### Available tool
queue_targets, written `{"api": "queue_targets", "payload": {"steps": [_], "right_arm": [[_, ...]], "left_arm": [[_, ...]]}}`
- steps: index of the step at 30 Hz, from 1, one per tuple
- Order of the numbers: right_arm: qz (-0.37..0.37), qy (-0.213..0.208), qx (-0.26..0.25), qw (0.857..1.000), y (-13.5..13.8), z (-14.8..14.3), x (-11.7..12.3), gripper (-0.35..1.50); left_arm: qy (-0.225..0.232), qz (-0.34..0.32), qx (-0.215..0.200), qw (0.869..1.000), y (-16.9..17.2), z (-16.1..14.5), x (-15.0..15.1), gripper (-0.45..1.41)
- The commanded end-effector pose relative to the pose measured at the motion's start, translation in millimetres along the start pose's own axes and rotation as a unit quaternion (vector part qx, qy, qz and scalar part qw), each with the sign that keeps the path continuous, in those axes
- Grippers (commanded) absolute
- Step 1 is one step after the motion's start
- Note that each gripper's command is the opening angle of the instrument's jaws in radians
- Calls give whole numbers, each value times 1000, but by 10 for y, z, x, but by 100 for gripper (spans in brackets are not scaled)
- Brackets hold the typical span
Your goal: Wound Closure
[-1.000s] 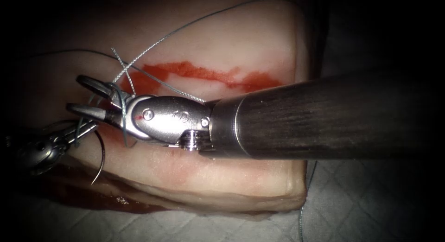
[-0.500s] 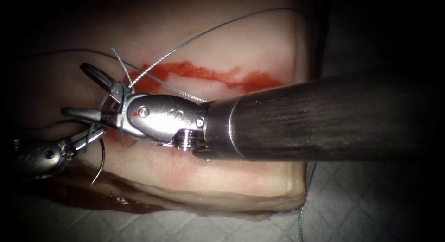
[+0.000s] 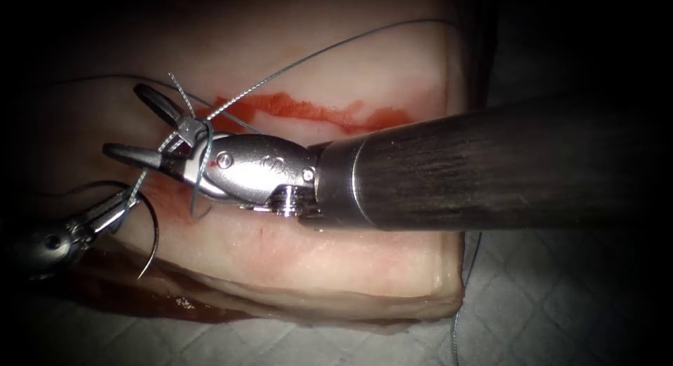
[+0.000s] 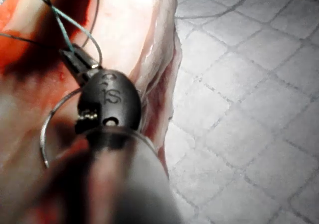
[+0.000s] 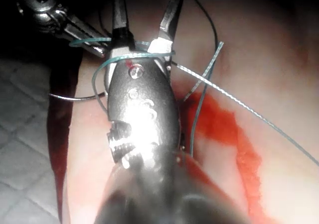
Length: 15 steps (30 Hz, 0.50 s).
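Two hands: right hand [image 3: 137,124] is spread wide with thread [image 3: 200,173] looped round it, left hand [image 3: 123,206] pinches thread, one needle [image 3: 151,243] hanging just below, outside the tissue [image 3: 336,261].

the endoscope view is dim with a dark vignette at its edges. glare sits on the right tool [image 5: 142,35] wrist; the left tool's [image 4: 75,59] near shaft is blurred.

Right pincer [image 3: 144,124] gaping, thread [image 3: 198,171] looped round it; left pincer [image 3: 119,210] close below.
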Motion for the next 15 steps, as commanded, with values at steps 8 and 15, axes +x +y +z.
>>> {"api": "queue_targets", "payload": {"steps": [8,15], "right_arm": [[16,5,30,999,-6,5,5,47],[35,11,42,998,-8,3,7,32]], "left_arm": [[12,50,-34,998,4,-7,4,-45],[21,48,-89,995,16,-13,5,-45]]}}
